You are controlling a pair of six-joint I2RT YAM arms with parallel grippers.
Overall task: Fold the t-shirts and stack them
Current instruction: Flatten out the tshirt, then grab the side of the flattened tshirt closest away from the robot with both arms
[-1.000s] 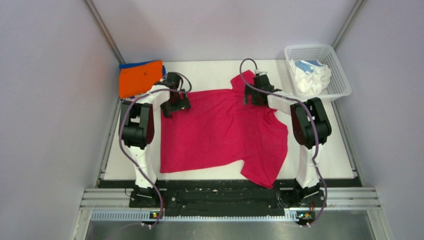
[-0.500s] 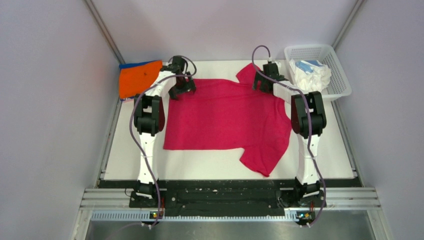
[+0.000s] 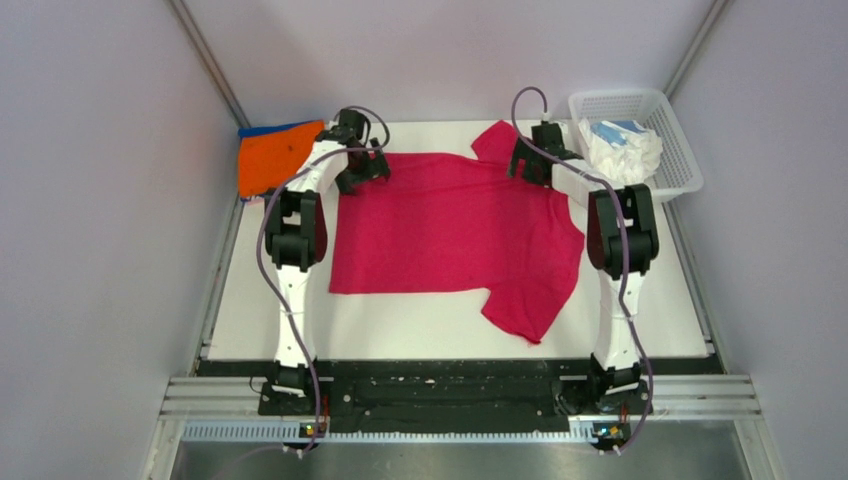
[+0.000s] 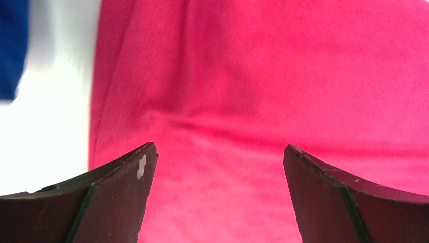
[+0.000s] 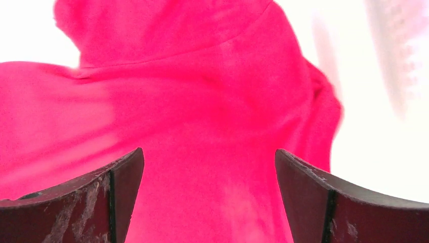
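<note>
Both sets of jaws have pushed out to the far side of the white counter (image 3: 420,335) over the last second. They dragged the crimson-pink cloth t-shirt (image 3: 450,225) along, so it now lies flatter and further from the near edge. The left jaws hang spread wide over its far left corner. The right jaws are likewise released over the shoulder by the far sleeve (image 3: 495,140). Neither pinches cloth in the wrist views.

This looks like the spreading step, close to done. For a clean fold, the near sleeve (image 3: 528,310), which splays at a slant toward the near edge, probably wants bringing in first, then the sides laid over evenly. Thin cloth bunches easily, so take one edge only and pull gently.

Just left of the left jaws sits a folded orange t-shirt (image 3: 278,158) on a blue t-shirt (image 3: 262,129), seemingly the stack to join. Close beside the right jaws stands a white plastic mesh basket (image 3: 615,95) holding crumpled white and pale blue t-shirts (image 3: 622,148). A wide swing there could knock it.
</note>
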